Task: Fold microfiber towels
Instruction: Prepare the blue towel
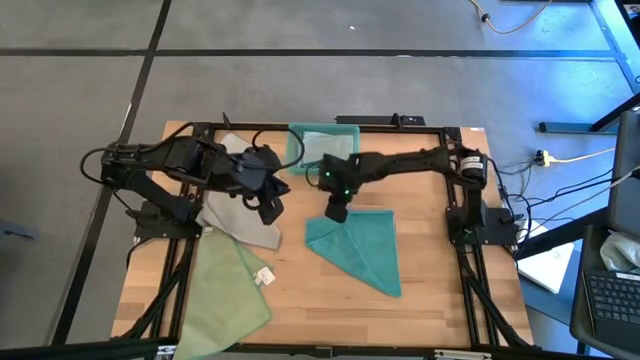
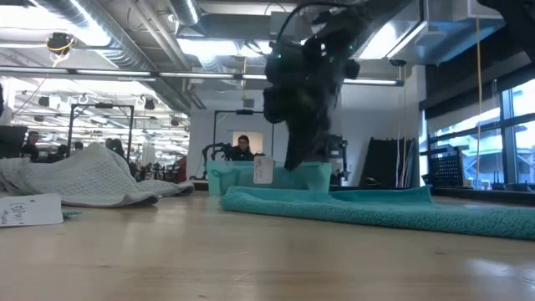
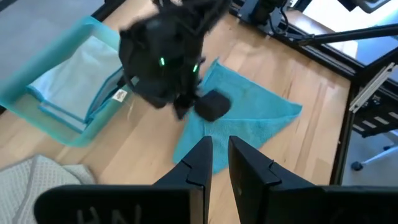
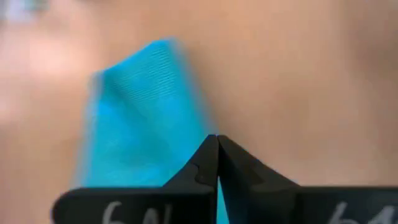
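Looking down from the high view: right claw sits at the top corner of the teal towel mid-table, left claw hangs over the grey towel, a green towel lies at the front left, and a bin holding pale towels sits at the back. Low view: teal towel flat, the right arm down at its far end, grey towel heaped to one side. Wrist views: left claw fingers narrowly apart, gripping nothing; right claw fingers together, teal towel beneath, pinch unclear.
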Robot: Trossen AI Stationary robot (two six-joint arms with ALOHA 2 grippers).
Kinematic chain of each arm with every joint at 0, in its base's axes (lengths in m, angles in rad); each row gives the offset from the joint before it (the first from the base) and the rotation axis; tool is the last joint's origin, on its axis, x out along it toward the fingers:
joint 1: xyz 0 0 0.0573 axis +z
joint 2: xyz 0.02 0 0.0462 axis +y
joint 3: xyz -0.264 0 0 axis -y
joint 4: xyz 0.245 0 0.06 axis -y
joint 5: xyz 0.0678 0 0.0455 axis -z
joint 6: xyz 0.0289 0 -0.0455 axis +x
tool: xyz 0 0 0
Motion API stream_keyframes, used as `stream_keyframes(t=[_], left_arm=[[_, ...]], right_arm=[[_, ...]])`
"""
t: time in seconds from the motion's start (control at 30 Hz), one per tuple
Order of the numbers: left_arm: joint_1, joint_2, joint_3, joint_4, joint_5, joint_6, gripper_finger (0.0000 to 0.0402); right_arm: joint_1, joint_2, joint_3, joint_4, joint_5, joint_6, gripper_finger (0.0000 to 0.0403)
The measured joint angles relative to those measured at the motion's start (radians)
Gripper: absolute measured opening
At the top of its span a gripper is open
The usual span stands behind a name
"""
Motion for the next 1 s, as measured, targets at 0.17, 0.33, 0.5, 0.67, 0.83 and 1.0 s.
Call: stream_keyframes(t=[0.17, 0.33, 0.5, 0.67, 0.83, 1.0], left_arm=[[-0.008, -0.004, 0.0, 0.001, -0.009, 0.002, 0.0043], [-0.007, -0.004, 0.0, 0.007, -0.071, 0.006, 0.0043], [-0.006, -0.004, 0.0, 0.041, -0.077, 0.063, 0.0043], [-0.004, -0.003, 0.0, 0.047, -0.095, 0.122, 0.0043], [-0.011, -0.003, 0.0, 0.047, -0.102, 0.171, 0.0043], [-0.014, -0.003, 0.0, 0.049, -0.127, 0.218, 0.0043]], right_arm=[[0.009, -0.085, -0.071, -0.083, -0.174, 0.07, 0.0015], [0.028, -0.151, -0.199, -0.03, -0.186, 0.133, 0.0071], [0.064, -0.132, -0.252, 0.133, -0.157, 0.215, 0.0152], [0.135, -0.117, -0.273, 0.178, -0.011, 0.216, 0.0201], [0.181, -0.12, -0.289, 0.177, 0.112, 0.219, 0.0209], [0.207, -0.12, -0.289, 0.194, 0.176, 0.193, 0.02]])
